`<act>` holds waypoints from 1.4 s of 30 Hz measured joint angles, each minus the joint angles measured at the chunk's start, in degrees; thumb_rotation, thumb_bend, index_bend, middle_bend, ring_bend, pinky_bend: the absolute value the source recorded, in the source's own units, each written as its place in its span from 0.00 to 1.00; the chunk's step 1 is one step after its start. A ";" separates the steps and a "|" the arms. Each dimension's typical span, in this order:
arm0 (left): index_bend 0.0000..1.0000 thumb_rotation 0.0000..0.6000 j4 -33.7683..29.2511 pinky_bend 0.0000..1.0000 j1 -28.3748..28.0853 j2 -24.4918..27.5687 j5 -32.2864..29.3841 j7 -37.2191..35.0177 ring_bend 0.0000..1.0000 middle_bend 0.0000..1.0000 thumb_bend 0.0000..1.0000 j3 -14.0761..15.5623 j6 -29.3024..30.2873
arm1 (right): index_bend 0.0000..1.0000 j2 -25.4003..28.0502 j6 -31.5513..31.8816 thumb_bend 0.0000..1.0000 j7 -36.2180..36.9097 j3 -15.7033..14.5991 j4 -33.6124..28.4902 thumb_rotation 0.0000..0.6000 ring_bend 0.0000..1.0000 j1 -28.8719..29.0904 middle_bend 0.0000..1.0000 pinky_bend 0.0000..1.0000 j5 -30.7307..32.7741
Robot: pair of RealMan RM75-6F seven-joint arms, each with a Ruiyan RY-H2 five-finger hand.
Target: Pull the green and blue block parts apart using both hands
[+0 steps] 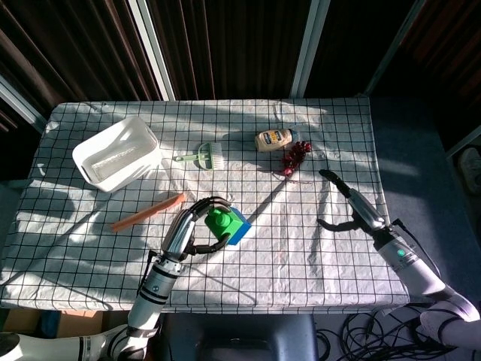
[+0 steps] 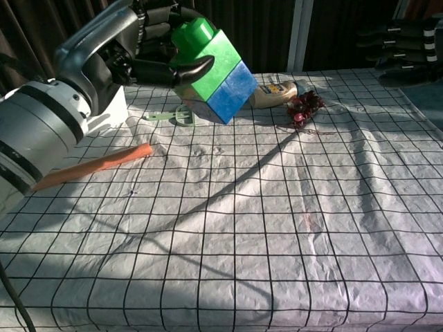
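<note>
My left hand (image 1: 189,229) (image 2: 149,38) grips the joined block, a green part (image 1: 220,222) (image 2: 205,57) stuck to a blue part (image 1: 238,231) (image 2: 232,92), and holds it well above the tablecloth, tilted. The fingers wrap the green part; the blue part sticks out free to the right. My right hand (image 1: 352,206) (image 2: 405,50) hovers open over the right side of the table, fingers spread, well apart from the block. In the chest view only its dark fingers show at the top right edge.
On the checked cloth lie a carrot-like orange stick (image 1: 147,212) (image 2: 90,166), a white bin (image 1: 118,153) (image 2: 116,104), a green brush (image 1: 201,156) (image 2: 172,115), a mayonnaise bottle (image 1: 275,139) (image 2: 274,95) and dark red berries (image 1: 295,157) (image 2: 303,106).
</note>
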 measured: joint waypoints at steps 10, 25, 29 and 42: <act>0.64 1.00 0.72 1.00 -0.47 -0.22 1.28 -0.63 0.74 0.68 1.00 0.36 0.30 | 0.00 -0.23 -8.40 0.17 15.72 -1.18 -2.87 1.00 0.00 13.56 0.00 0.02 -6.37; 0.64 1.00 0.06 1.00 -1.28 -0.19 1.57 0.00 0.74 0.68 1.00 0.65 -0.08 | 0.05 1.99 -19.69 0.18 16.21 -2.66 -6.23 1.00 0.00 26.12 0.06 0.04 -3.09; 0.64 1.00 0.29 1.00 -1.39 -0.37 1.43 -0.14 0.74 0.68 1.00 0.65 -0.14 | 0.12 0.98 -20.59 0.18 16.57 -3.15 -5.85 1.00 0.00 27.39 0.11 0.04 -2.13; 0.64 1.00 0.17 1.00 -1.69 0.02 1.58 -1.02 0.74 0.68 1.00 0.92 -0.65 | 0.69 -1.28 -19.47 0.39 18.26 -4.78 -4.36 1.00 0.30 28.91 0.51 0.11 -2.26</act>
